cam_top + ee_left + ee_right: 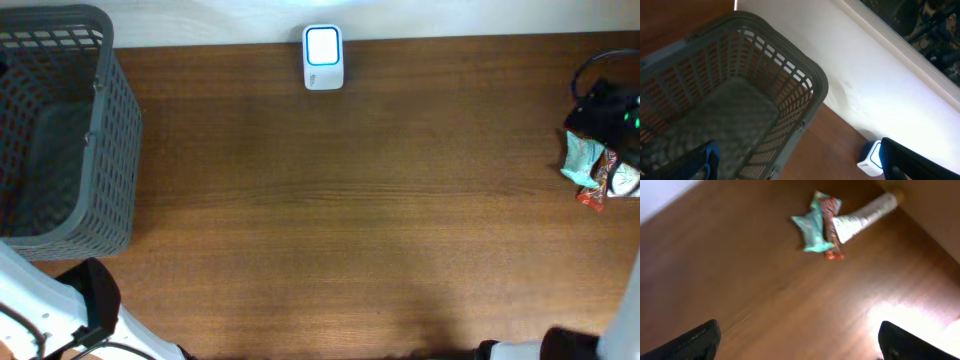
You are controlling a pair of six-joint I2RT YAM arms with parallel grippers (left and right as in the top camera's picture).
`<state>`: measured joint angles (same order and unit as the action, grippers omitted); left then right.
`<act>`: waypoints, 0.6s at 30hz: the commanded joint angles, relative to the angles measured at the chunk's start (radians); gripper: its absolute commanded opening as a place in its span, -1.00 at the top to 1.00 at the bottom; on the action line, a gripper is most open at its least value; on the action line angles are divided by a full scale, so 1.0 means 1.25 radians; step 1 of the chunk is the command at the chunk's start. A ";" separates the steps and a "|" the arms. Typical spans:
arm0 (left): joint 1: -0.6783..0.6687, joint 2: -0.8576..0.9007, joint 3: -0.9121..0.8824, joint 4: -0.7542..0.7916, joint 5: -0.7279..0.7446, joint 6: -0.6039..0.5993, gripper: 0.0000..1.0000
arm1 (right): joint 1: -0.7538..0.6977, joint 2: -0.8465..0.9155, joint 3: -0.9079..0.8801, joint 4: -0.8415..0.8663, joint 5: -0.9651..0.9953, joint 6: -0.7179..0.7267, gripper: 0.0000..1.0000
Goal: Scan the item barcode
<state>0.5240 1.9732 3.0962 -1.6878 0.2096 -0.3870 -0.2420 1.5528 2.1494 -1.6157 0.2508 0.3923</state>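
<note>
Three items lie together at the table's right edge: a teal packet [811, 227] [582, 160], a red wrapper [830, 222] [597, 188] and a white tube [863, 215] [627, 180]. No barcode can be made out on them. My right gripper [800, 342] hovers above and short of them, open, with only bare table between its fingers. The white scanner [323, 57] [871, 159] with a lit blue-edged window stands at the far edge, centre. My left gripper [800, 162] is open and empty, raised beside the basket and facing the scanner.
A grey mesh basket [105, 150] [805, 80] fills the far left of the table. The black end of my right arm [605, 110] with a cable hangs over the items. My left arm [60, 310] sits at the near left corner. A white wall [880, 95] backs the table.
</note>
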 commanded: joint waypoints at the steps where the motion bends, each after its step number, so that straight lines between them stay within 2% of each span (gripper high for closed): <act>1: 0.002 -0.002 0.000 0.000 0.000 -0.004 -0.98 | 0.092 -0.063 -0.009 -0.067 -0.138 -0.018 -0.97; 4: 0.002 -0.002 0.000 0.000 0.000 -0.004 -0.98 | 0.157 -0.081 -0.009 -0.066 -0.226 -0.017 -0.97; 18: 0.002 -0.002 0.000 0.000 0.000 -0.004 -0.98 | 0.178 -0.078 -0.013 -0.066 -0.193 -0.034 -0.97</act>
<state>0.5240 1.9728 3.0962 -1.6878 0.2092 -0.3870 -0.0437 1.4551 2.1422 -1.6924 0.0017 0.3622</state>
